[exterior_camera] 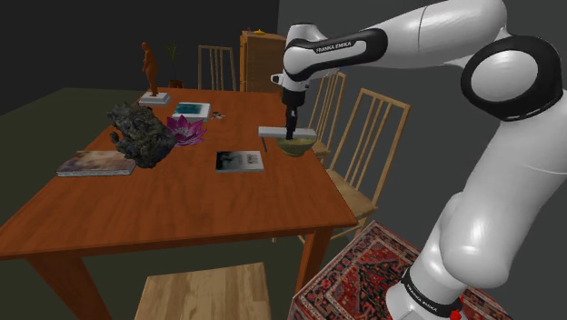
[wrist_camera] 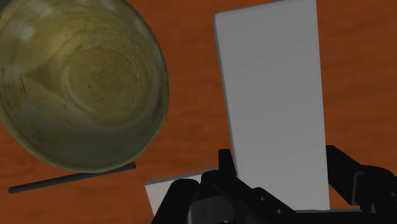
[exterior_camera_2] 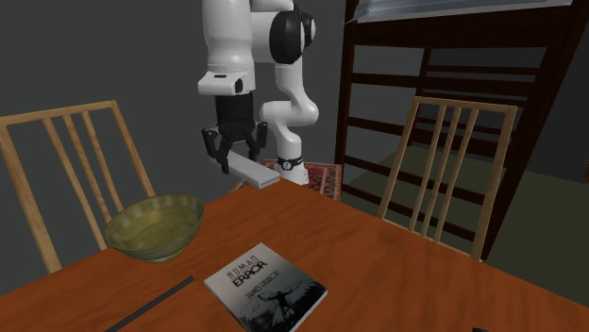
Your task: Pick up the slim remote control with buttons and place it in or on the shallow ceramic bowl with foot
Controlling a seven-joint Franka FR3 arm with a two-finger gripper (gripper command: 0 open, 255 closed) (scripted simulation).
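Remote [wrist_camera: 273, 95] is pinched in your gripper [wrist_camera: 280, 167], hanging beside the bowl [wrist_camera: 76, 83], so slide over its middle, then let go low

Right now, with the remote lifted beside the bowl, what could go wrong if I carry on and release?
1. The grey remote hangs beside the olive bowl, not over it; release here lands it on the table.
2. The gripper clasps it near its middle, so either end may strike the rim or tip out.
3. The bowl stands near the table's edge; a knock could push it off.
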